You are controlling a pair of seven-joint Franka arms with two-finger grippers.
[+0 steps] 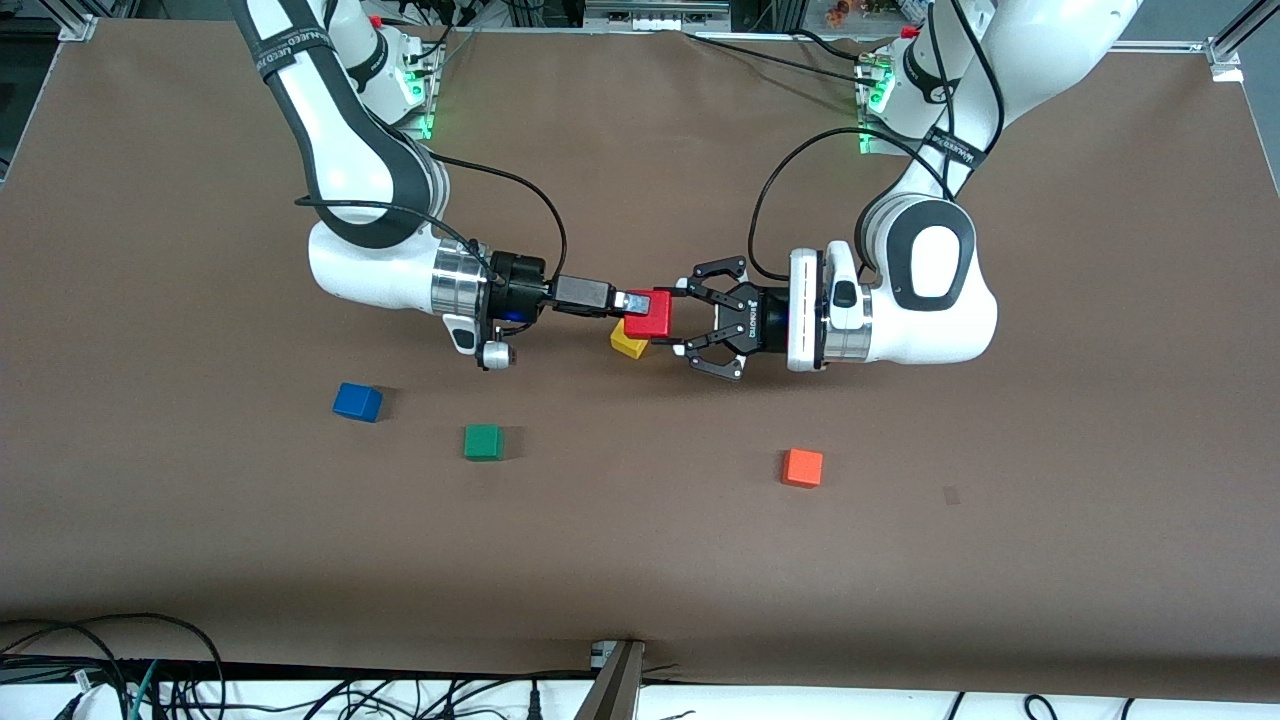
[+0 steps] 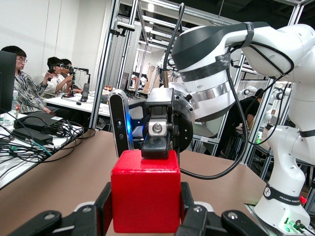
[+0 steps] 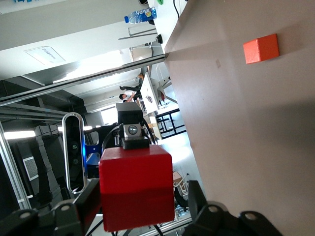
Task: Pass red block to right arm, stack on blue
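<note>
The red block (image 1: 652,315) hangs over the middle of the table, high above a yellow cube. My left gripper (image 1: 672,318) is shut on it: in the left wrist view both black fingers (image 2: 104,199) press the sides of the red block (image 2: 145,189). My right gripper (image 1: 632,302) reaches in from the right arm's end, turned on edge. Its jaws stand around the red block (image 3: 135,187), one finger against it and the other finger (image 3: 197,196) a small gap away. The blue cube (image 1: 357,401) lies on the table toward the right arm's end, nearer the front camera.
A yellow cube (image 1: 629,343) lies under the held block. A green cube (image 1: 483,442) sits beside the blue one, toward the middle. An orange cube (image 1: 802,467) lies toward the left arm's end and also shows as the orange cube (image 3: 261,48) in the right wrist view.
</note>
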